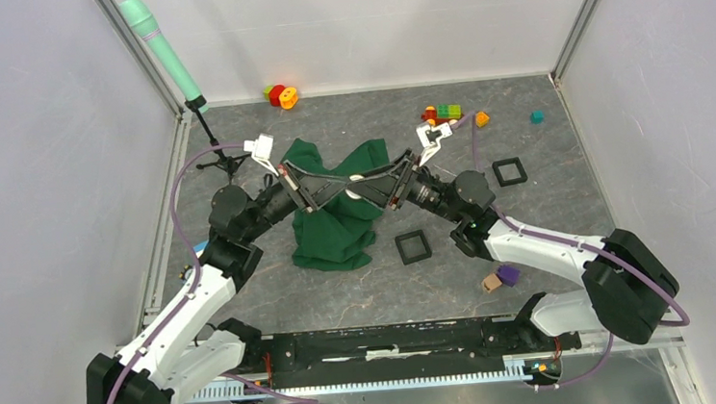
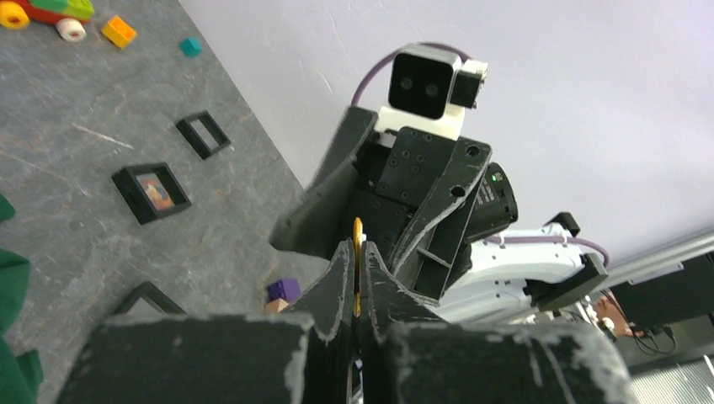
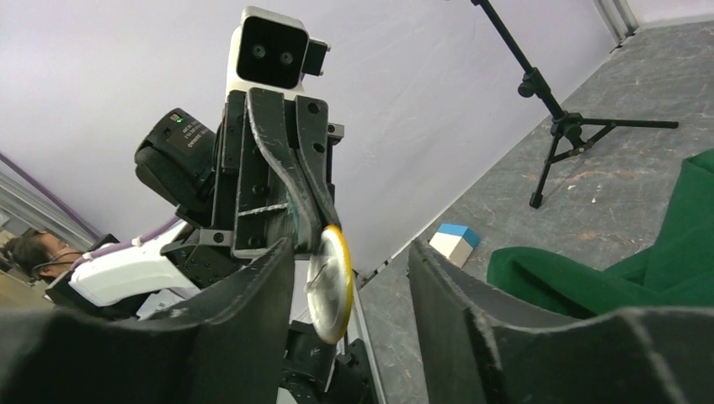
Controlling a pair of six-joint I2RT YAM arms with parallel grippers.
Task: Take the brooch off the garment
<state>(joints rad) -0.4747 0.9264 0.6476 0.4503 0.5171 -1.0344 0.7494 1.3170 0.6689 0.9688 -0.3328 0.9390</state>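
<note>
The brooch is a small round disc, white-silver on its face with a yellow rim. My left gripper is shut on it, and its yellow edge sticks up between the closed jaws. My right gripper is open, its fingers on either side of the brooch, which sits close to the left finger. In the top view both grippers meet tip to tip above the green garment, where the brooch shows as a small white spot. No cloth hangs from the brooch in the right wrist view.
Three black square frames lie right of the garment. Toy blocks sit at the back and a purple one by the right arm. A microphone tripod stands at the back left.
</note>
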